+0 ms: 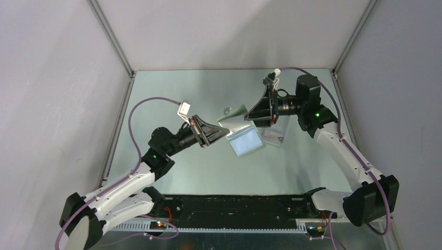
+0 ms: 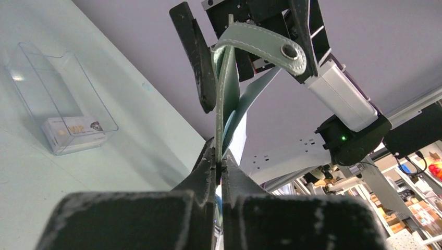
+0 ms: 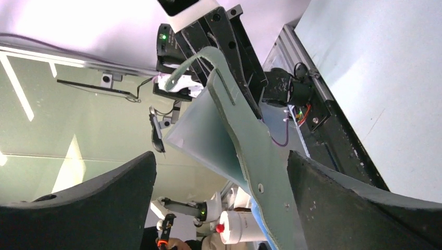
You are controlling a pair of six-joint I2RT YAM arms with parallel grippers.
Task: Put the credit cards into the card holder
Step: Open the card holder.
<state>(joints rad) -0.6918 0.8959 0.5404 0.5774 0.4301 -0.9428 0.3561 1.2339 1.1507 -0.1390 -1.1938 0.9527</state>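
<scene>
Table (image 1: 208, 88) is bearing the scene. Left gripper (image 2: 219, 164) is clamping shut on the near-left edge of the card holder (image 2: 228, 88), which is hanging unfolded above mid-table with its light-blue lining showing. Right gripper (image 3: 221, 172) is gaping wide, its fingers straddling the holder's far strap end. To the right, a clear plastic case (image 2: 57, 78) is lying on the table, with a small stack of credit cards (image 2: 73, 133) resting in its near end. Whether the holder's pockets are holding any card cannot be told.
</scene>
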